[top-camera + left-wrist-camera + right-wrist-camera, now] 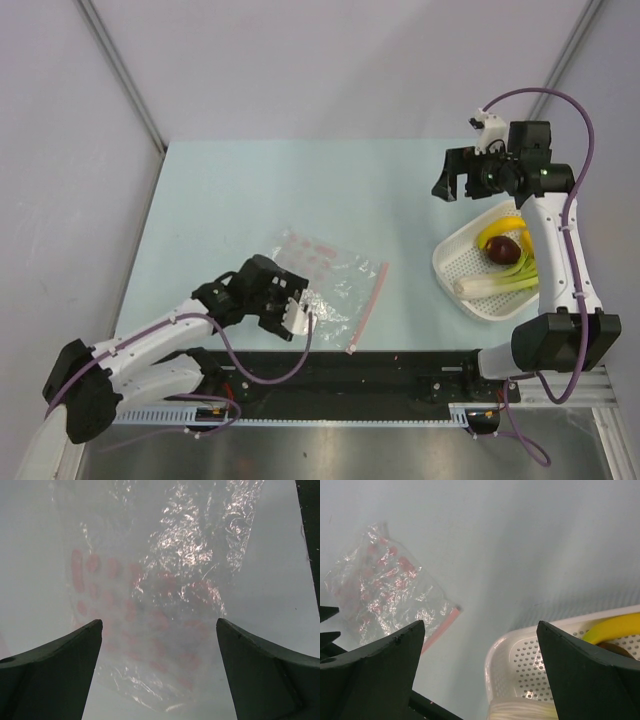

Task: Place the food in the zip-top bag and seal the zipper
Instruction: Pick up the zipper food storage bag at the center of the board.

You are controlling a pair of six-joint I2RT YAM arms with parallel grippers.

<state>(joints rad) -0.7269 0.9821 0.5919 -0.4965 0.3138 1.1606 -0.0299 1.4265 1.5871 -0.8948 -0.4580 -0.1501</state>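
Over the zip-top bag (332, 266) the left gripper (159, 622) gapes wide; the right gripper (480, 623) gapes near the basket (446, 266).

We find free pale-blue tabletop (408, 262) between the clear crinkly plastic bag (332, 268) and the white perforated plastic basket (450, 268); our left gripper (297, 317) crowds the bag's near corner, our right arm (556, 262) overhangs the basket.

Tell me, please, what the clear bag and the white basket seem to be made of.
The zip-top bag looks like thin clear plastic film, glossy: it crinkles, glints, and the table shows through. The basket seems rigid moulded plastic, white with a smooth, slightly shiny finish; regular small round holes and a rounded rim suggest this.
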